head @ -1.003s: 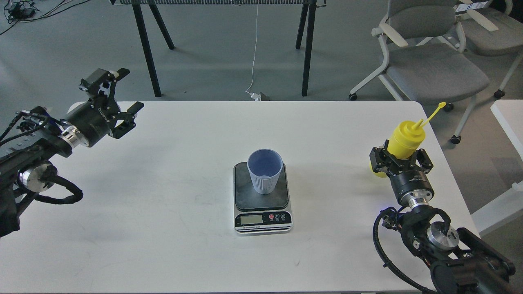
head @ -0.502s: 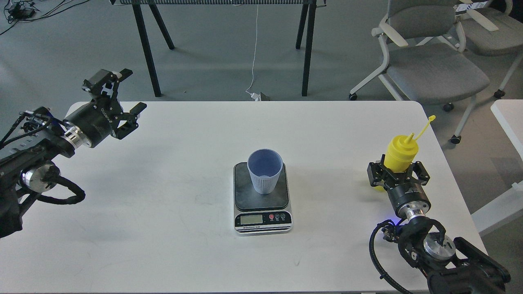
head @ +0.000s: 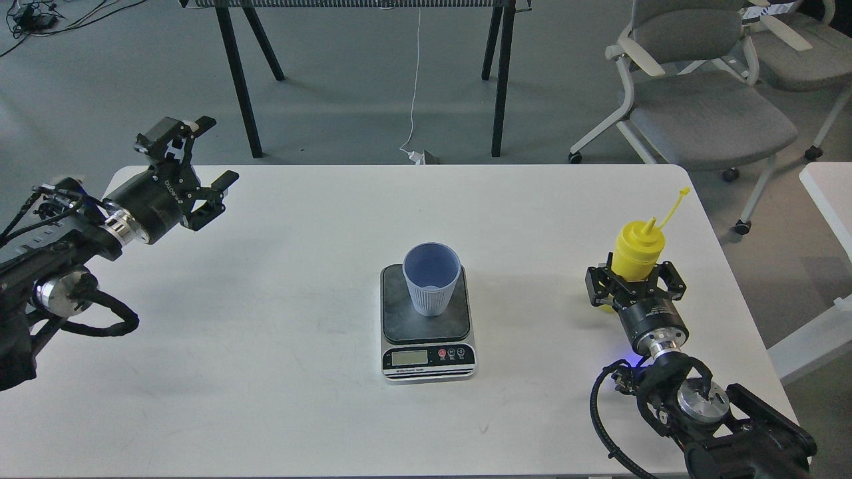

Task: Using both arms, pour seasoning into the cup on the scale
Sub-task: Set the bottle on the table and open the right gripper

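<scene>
The pale blue ribbed cup [head: 431,279] stands upright on the scale [head: 399,322], a flat one with a dark top plate and a silver front, at the middle of the white table [head: 299,219]. The yellow seasoning bottle [head: 637,249] is upright near the table's right edge, with its cone nozzle open and its cap strap sticking up to the right. My right gripper [head: 632,285] is shut around the bottle's lower body, well right of the cup. My left gripper [head: 212,152] is open and empty above the table's far left corner.
Grey office chairs [head: 705,113] stand beyond the table's far right corner. Black table legs [head: 236,80] and a white cable [head: 414,100] are on the floor behind. Another white table [head: 832,193] is at the right edge.
My right gripper has moved left and toward me with the yellow bottle in it, bringing it lower. My left gripper has stayed almost still. Cup and scale have not moved.
</scene>
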{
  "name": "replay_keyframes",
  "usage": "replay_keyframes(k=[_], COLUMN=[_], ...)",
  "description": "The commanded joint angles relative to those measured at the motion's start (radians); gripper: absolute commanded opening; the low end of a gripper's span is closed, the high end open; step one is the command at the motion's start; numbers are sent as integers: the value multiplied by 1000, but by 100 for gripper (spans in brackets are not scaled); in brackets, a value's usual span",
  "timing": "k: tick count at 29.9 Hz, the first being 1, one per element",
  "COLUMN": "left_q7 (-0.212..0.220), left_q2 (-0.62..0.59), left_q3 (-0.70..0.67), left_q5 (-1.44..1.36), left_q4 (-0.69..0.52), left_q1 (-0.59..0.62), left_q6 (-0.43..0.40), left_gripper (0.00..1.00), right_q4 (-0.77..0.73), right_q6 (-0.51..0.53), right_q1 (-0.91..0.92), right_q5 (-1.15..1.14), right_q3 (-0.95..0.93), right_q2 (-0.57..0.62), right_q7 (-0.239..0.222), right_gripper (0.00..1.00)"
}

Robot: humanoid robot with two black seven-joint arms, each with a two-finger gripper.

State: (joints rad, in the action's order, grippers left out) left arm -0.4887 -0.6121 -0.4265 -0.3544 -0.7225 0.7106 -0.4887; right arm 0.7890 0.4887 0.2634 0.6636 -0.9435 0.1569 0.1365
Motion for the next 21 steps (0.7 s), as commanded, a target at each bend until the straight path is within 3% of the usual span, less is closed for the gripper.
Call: replay_keyframes(k=[1,6,7,8,9,21], left_q7=[0,0,0,0,0,0], left_q2=[0,0,0,0,0,0], left_q3=[0,0,0,0,0,0], left_q5=[0,-1,-1,0,-1,-1], left_q4=[0,0,0,0,0,2], left_q1=[0,0,0,0,0,0], left_q6=[0,0,0,0,0,0], left_gripper=[99,99,99,99,99,99], right_q4=[13,70,82,94,105,294], right_q6=[0,0,0,0,0,0], right_q1=[-3,-21,-32,-44,-53,-226], right_q5=[-18,-19,-19,-21,-19,-21], right_q3=[-1,-3,-3,-4,-5,-37], right_q2=[0,10,12,15,20,130], right_q7=[2,2,2,0,0,3], right_gripper=[52,71,79,95,100,100])
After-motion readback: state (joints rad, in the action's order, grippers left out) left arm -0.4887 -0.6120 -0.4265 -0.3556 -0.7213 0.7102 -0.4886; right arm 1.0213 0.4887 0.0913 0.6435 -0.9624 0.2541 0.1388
